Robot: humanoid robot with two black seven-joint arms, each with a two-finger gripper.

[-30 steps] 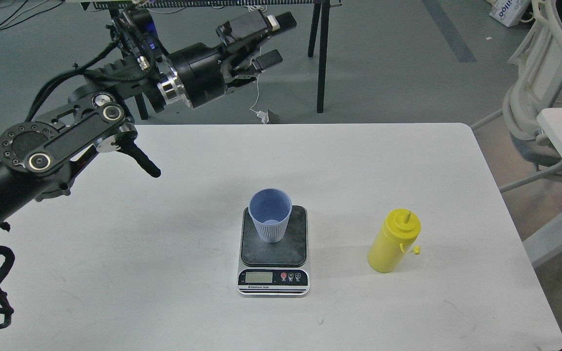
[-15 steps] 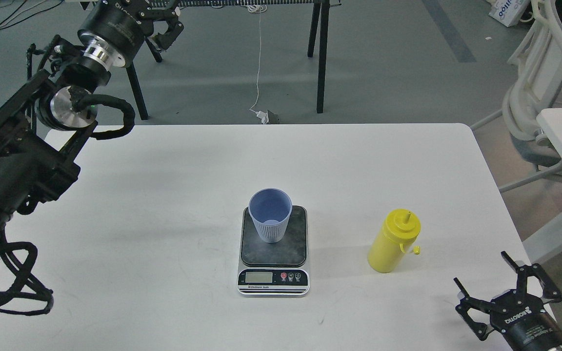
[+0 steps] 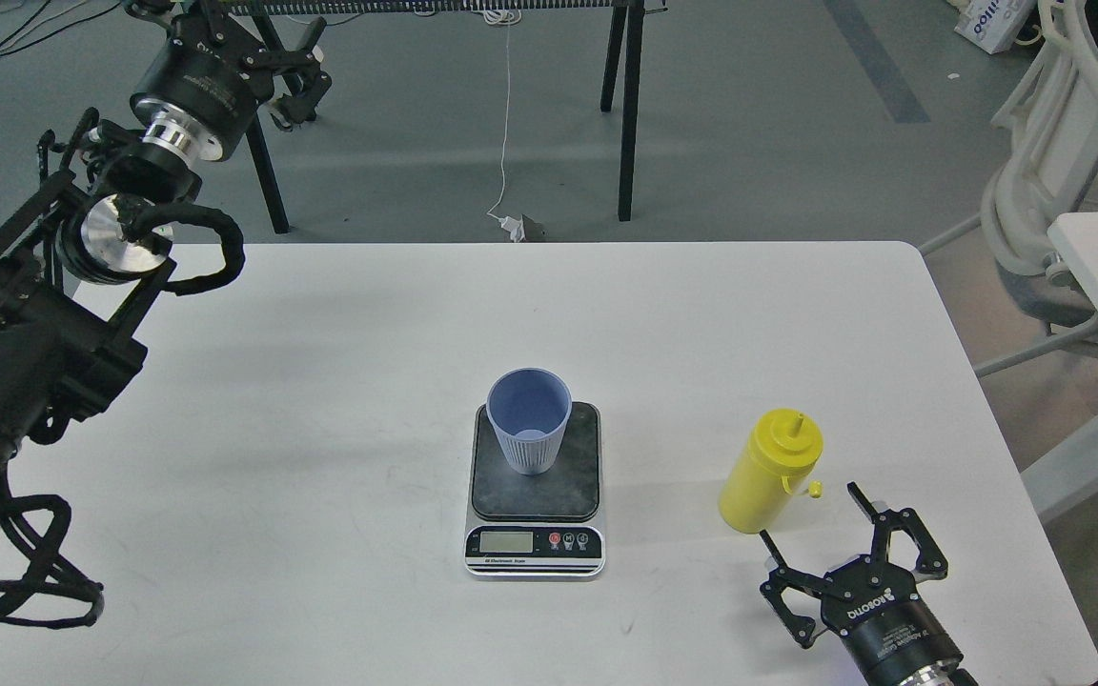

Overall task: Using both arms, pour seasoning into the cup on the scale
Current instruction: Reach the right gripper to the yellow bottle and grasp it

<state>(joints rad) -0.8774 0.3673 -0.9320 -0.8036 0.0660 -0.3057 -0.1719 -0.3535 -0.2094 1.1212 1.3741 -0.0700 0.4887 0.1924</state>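
The light blue ribbed cup [image 3: 528, 420] stands upright on the dark plate of the digital scale [image 3: 535, 497] at the table's middle. The yellow squeeze bottle [image 3: 769, 471] stands upright to the right of the scale, its nozzle tip uncovered. My right gripper [image 3: 811, 519] is open and empty, just in front of and slightly right of the bottle, not touching it. My left gripper [image 3: 296, 71] is raised high at the far left, beyond the table's back edge, far from the cup; its fingers look spread but small and dark.
The white table [image 3: 320, 381] holds the scale and bottle. A white chair [image 3: 1049, 191] and a second table stand to the right. Black stand legs [image 3: 627, 105] and a cable are on the floor behind.
My right gripper has moved left and forward from the table's front right corner to just short of the bottle. My left arm has shifted well to the left.
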